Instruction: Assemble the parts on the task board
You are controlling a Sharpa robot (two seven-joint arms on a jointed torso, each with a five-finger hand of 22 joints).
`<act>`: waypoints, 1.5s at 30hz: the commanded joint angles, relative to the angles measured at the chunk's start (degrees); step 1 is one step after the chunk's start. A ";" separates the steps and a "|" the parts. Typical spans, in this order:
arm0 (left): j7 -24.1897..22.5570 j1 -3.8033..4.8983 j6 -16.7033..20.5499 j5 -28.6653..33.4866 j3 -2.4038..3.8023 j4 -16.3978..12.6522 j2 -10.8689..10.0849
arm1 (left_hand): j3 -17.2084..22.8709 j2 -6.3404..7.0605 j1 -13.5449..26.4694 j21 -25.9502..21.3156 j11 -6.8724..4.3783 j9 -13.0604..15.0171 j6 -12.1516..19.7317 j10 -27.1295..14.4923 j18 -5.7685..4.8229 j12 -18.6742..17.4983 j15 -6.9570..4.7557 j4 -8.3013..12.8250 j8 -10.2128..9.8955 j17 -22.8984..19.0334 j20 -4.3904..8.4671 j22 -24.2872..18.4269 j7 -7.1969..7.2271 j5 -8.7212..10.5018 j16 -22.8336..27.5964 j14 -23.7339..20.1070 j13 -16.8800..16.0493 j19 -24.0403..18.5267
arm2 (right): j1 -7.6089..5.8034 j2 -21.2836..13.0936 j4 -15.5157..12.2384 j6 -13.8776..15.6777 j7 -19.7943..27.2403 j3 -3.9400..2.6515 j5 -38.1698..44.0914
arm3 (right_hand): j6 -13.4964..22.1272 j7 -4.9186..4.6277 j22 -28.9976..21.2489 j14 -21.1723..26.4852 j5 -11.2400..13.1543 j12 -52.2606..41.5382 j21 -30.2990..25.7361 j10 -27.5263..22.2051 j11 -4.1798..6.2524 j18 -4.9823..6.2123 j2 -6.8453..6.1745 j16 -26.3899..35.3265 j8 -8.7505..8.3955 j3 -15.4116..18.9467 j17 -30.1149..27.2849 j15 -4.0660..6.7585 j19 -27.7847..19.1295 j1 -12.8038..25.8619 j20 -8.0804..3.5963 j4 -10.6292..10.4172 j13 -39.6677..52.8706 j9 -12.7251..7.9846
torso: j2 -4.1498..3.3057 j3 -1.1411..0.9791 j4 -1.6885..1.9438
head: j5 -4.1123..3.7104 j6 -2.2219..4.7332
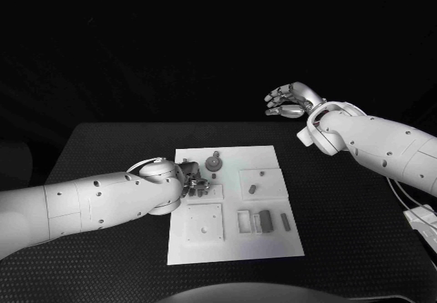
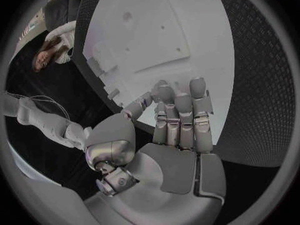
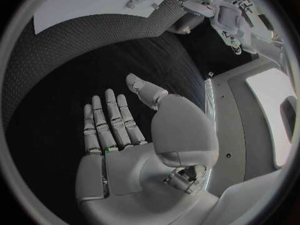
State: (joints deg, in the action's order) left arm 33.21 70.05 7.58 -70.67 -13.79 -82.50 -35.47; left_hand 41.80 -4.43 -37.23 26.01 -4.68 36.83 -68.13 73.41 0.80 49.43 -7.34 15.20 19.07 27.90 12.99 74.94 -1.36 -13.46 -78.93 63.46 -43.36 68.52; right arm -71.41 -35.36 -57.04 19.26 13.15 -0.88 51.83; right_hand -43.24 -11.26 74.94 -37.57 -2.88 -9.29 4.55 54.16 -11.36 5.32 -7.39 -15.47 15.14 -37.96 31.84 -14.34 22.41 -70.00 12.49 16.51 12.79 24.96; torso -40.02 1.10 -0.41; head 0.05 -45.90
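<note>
**Over the board's left side, early days on this assembly**

On the black textured table mat (image 1: pixel 109 142) sits the flat white rectangular task board (image 1: pixel 273 243); most of the small grey parts look loose to me, so I'd call this barely started. I can make out a round grey disc-like part (image 1: pixel 213 163) near the far edge, a short grey peg (image 1: pixel 251 187) mid-board, and a couple of dark grey bars (image 1: pixel 266 221) by a raised white frame on the near right; a square white plate with holes (image 1: pixel 205 223) sits near left.

My silver left hand (image 1: pixel 193 180) is down on the board's left side, fingers together and curled; whether it's pinching a part I can't tell. My silver right hand (image 1: pixel 293 101) hovers well off past the far right corner, fingers apart, holding nothing.

Everything looks hard, matte plastic; mat looks rubbery and dimpled.
</note>
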 commanded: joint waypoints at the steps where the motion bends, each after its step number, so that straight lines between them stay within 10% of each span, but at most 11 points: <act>1: 0.24 -0.01 -0.56 -0.89 0.01 0.02 0.06 | 4.94 -2.45 -2.03 0.24 -0.06 0.06 -0.40 0.49 -0.04 0.12 0.02 1.57 0.20 0.06 -0.03 1.35 -0.05 -0.08 -0.15 0.39 0.01 0.21 | -0.03 0.02 -0.11 -0.73 0.68 -0.03 0.09 | 0.49 -1.71 1.54 0.35 0.04 0.03 0.35 -0.47 0.05 -0.99 0.02 0.21 0.40 0.37 -0.10 0.08 -0.39 0.50 0.10 -0.07 -0.07 -0.10 | 0.01 0.01 0.01 | 0.09 0.00; 45: 0.04 -0.40 -5.70 -0.15 0.01 1.00 1.70 | 5.16 -2.61 -1.18 0.55 -0.01 0.07 -0.25 0.64 0.09 -0.07 0.10 1.49 0.25 -0.06 -0.13 1.25 -0.10 0.91 -0.01 0.47 0.18 0.15 | -0.03 -0.10 -0.46 -0.92 0.82 -0.03 0.12 | 0.56 -1.72 1.54 0.42 0.04 -0.01 0.46 -0.51 0.04 -1.07 0.05 0.20 0.46 0.34 -0.11 0.06 -0.49 0.57 0.05 -0.07 -0.19 -0.13 | -0.01 -0.01 -0.05 | -0.18 -0.31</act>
State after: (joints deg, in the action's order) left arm 33.30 70.10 4.70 -71.05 -13.49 -81.60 -34.17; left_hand 41.90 -4.86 -36.80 26.23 -4.69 36.82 -68.11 73.81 0.80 49.42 -7.13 15.10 19.14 27.88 12.67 74.91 -1.36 -12.76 -78.93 63.65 -43.22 68.80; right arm -71.41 -35.45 -57.36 19.06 13.26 -0.88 51.83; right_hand -43.24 -11.26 74.91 -37.58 -2.88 -9.29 4.76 54.16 -11.36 5.32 -7.39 -15.47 15.35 -37.96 31.80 -14.33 22.41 -70.00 12.49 16.51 12.69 24.93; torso -40.03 1.08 -0.44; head -0.10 -46.23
